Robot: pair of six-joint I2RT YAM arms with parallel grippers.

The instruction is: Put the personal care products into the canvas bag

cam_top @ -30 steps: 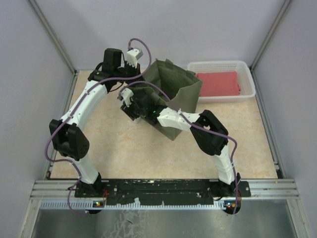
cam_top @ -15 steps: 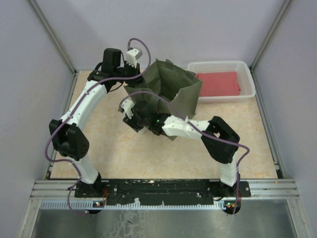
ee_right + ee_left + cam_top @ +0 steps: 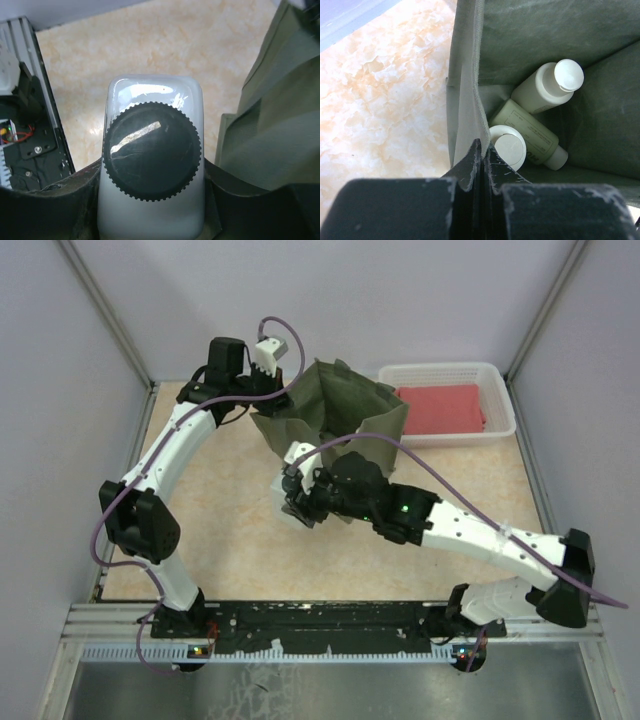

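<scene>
Left pincer (image 3: 482, 150) pressed together on canvas bag (image 3: 535, 30) rim, 3 bottles (image 3: 530, 132) inside, below it | right pincer (image 3: 152, 182) pinched white bottle (image 3: 151, 100) by its flat sides under the ribbed cap, bag just beside it | judged light, rigid, glossy-slippery; cloth floppy

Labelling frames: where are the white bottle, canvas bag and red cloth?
white bottle (image 3: 151, 150): right wrist view, dark ribbed cap.
canvas bag (image 3: 380, 422): top view, right side wall.
red cloth (image 3: 440, 408): top view, its middle.
</scene>
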